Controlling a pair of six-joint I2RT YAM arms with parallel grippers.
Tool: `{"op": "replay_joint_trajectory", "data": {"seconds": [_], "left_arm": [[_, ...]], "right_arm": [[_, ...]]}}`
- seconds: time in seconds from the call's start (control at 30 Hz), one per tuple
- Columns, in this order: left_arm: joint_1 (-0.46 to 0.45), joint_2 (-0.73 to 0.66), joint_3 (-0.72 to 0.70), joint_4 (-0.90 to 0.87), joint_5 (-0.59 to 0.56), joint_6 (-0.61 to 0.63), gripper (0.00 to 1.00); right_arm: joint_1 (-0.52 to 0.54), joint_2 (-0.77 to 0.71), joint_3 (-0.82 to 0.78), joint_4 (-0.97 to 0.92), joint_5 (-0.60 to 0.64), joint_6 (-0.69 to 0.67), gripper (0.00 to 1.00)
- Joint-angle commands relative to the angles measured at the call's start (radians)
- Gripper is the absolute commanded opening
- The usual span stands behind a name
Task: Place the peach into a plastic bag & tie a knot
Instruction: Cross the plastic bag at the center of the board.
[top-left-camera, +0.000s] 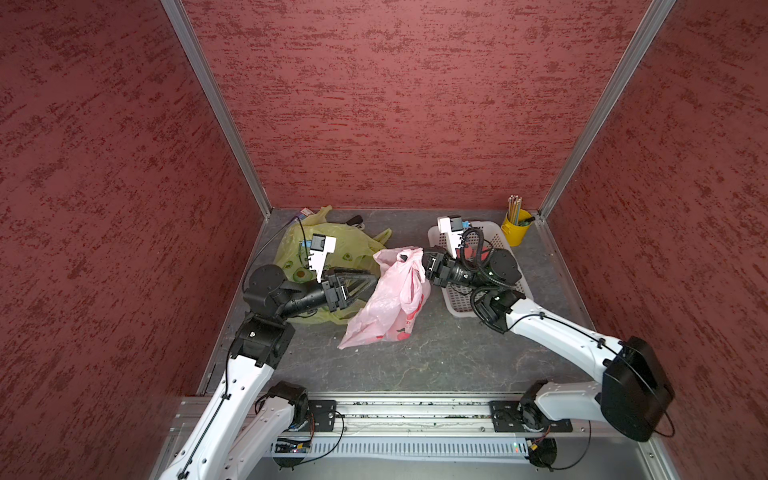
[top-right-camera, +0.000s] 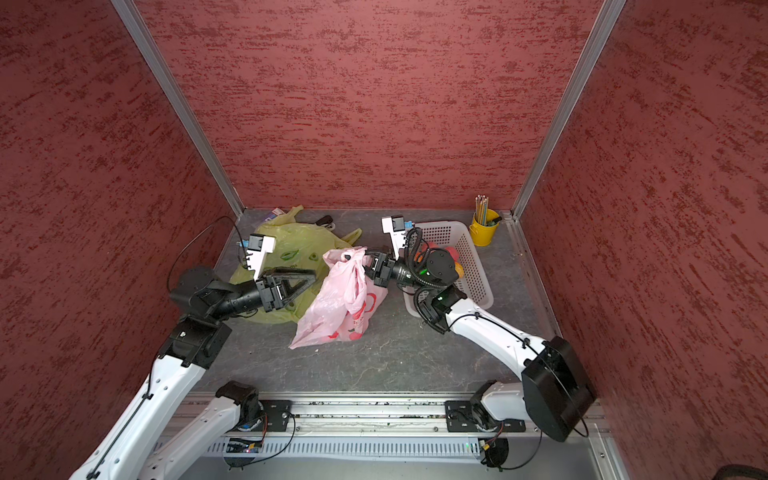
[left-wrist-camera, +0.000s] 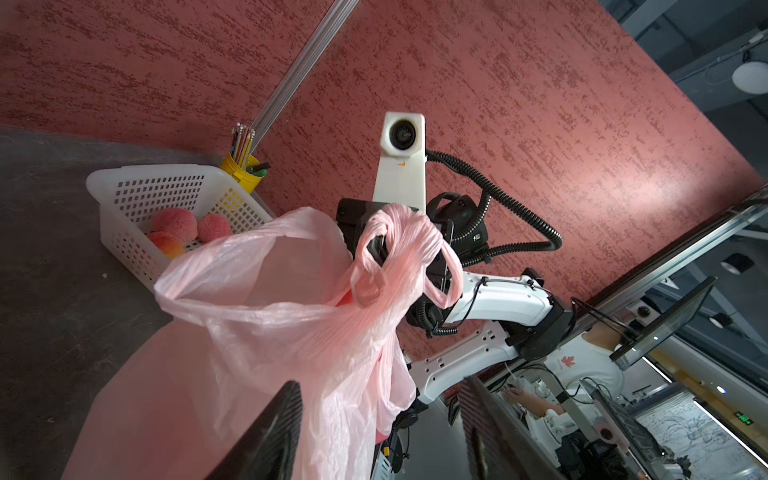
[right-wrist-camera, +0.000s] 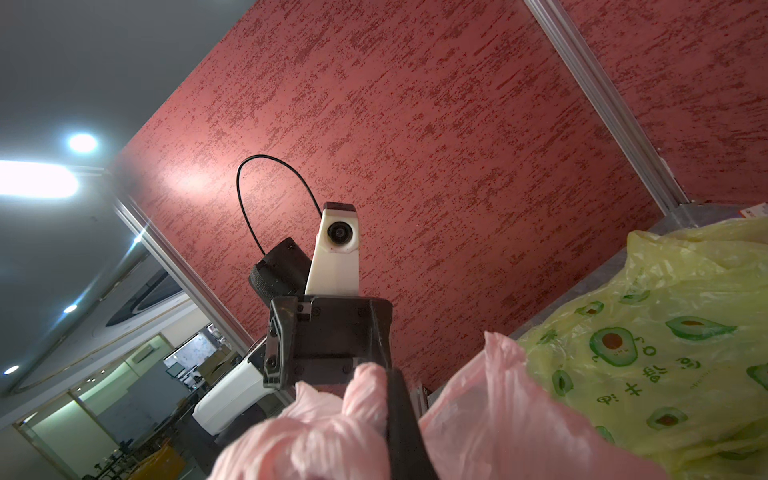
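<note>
A pink plastic bag (top-left-camera: 386, 303) (top-right-camera: 332, 303) stands slumped mid-table, its top lifted. My right gripper (top-left-camera: 409, 258) (top-right-camera: 368, 261) (right-wrist-camera: 386, 415) is shut on the bag's bunched handles (left-wrist-camera: 386, 249), which loop and twist around its fingers. To the left of the bag, my left gripper (top-left-camera: 374, 282) (top-right-camera: 311, 280) (left-wrist-camera: 380, 432) is open, and loose bag film (left-wrist-camera: 270, 332) hangs just beyond the tips of its spread fingers. Three peaches (left-wrist-camera: 174, 222) lie in the white basket (left-wrist-camera: 145, 174). Something reddish shows through the bag; I cannot tell whether it is a peach.
A yellow-green avocado-print bag (top-left-camera: 307, 249) (right-wrist-camera: 665, 353) lies flat behind my left arm. The white basket (top-left-camera: 457, 309) (top-right-camera: 478, 266) sits under my right wrist. A yellow cup of pencils (top-left-camera: 515, 232) (top-right-camera: 484, 232) stands in the back right corner. Red walls close three sides.
</note>
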Motion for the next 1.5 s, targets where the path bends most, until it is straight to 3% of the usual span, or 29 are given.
{"op": "replay_joint_trajectory", "data": {"seconds": [0.0, 0.17, 0.6, 1.03, 1.3, 1.47], "left_arm": [[0.015, 0.031, 0.045, 0.066, 0.003, -0.078, 0.61], [-0.002, 0.092, 0.064, 0.175, -0.016, -0.136, 0.61], [-0.228, 0.272, 0.166, 0.044, -0.155, 0.063, 0.66], [-0.303, 0.257, 0.001, 0.235, -0.202, -0.014, 0.61], [-0.33, 0.294, -0.014, 0.312, -0.227, -0.028, 0.29], [-0.337, 0.327, -0.033, 0.389, -0.256, -0.046, 0.2]], "right_arm": [[-0.006, -0.006, 0.027, 0.038, -0.015, -0.003, 0.0], [-0.006, -0.009, 0.027, 0.021, -0.018, -0.01, 0.0], [-0.006, 0.002, 0.035, 0.033, -0.022, 0.0, 0.0], [-0.006, -0.005, 0.036, 0.064, -0.015, 0.023, 0.0], [-0.003, 0.01, 0.003, 0.202, 0.007, 0.15, 0.0], [0.004, 0.018, -0.041, 0.339, 0.048, 0.279, 0.0]]}}
